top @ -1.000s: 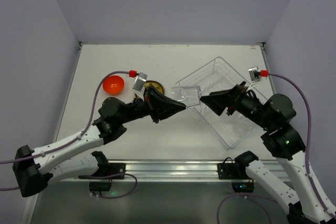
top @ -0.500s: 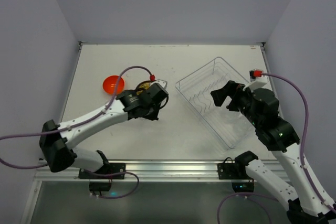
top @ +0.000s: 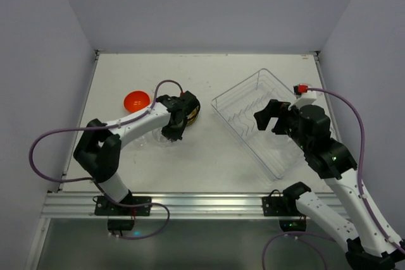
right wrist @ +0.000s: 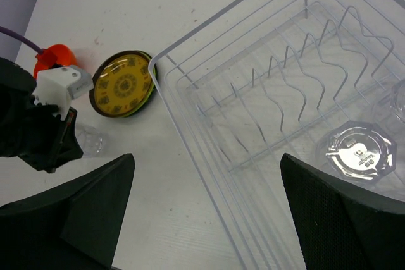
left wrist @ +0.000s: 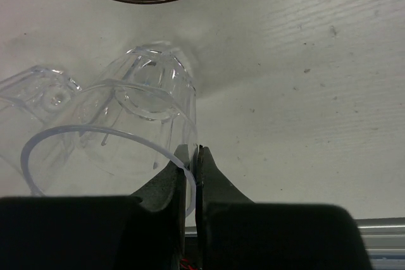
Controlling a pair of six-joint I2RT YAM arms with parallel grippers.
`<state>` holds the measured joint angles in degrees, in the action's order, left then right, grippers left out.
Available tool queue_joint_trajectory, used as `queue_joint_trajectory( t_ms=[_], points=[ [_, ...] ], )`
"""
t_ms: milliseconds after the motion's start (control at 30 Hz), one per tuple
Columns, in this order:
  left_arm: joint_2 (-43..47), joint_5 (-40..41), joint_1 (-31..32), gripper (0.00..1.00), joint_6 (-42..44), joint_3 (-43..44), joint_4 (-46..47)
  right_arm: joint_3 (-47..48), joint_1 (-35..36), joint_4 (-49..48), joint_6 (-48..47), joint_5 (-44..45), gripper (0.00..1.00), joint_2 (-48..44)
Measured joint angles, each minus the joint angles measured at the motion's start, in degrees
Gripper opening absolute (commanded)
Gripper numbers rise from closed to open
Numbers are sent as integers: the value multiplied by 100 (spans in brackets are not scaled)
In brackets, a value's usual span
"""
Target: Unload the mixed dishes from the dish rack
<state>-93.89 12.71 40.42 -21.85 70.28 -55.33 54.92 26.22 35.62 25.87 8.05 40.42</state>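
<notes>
My left gripper point(left wrist: 195, 153) is shut on the rim of a clear plastic cup point(left wrist: 136, 124), held low at the table, its base pointing away from me. A second clear cup point(left wrist: 38, 93) stands right beside it. In the top view this gripper point(top: 169, 132) sits just in front of the olive-yellow patterned plate point(top: 190, 109), with the orange bowl point(top: 136, 100) further left. My right gripper point(top: 271, 118) is open and empty above the dish rack point(top: 235, 99). The rack point(right wrist: 190, 124) holds a clear cup point(right wrist: 357, 150) beside the wire holder point(right wrist: 304, 86).
Another clear cup point(right wrist: 400, 99) shows at the right edge inside the rack. The plate point(right wrist: 123, 85) and the bowl point(right wrist: 54, 58) lie left of the rack. Side walls bound the table on the left, right and back.
The left gripper held the clear cup near the rack's left corner. The right gripper stayed open; the left arm carried the cup left and down beside the plate.
</notes>
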Motion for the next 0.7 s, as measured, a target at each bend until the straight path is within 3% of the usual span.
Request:
queue_joint_trajectory(
  t_ms=[233,333,433,600,667,700],
  points=[
    [-470,-50,-26,5,302,136,-28,-24,0,44,-46,0,99,44],
    [-516,-57,-46,21,400,168,-2,-96,0,44,-46,-4,99,46],
    [-542,-48,-74,51,492,168,-2,-116,0,70,-46,-13,99,59],
    [-485,59,-105,75,507,168,-7,-116,0,85,-44,-138,99,149],
    [-361,153,-105,97,514,197,-46,-116,2,92,-39,-151,99,199],
    [-280,190,-105,100,479,223,-66,-116,2,94,-33,-138,99,216]
  ],
)
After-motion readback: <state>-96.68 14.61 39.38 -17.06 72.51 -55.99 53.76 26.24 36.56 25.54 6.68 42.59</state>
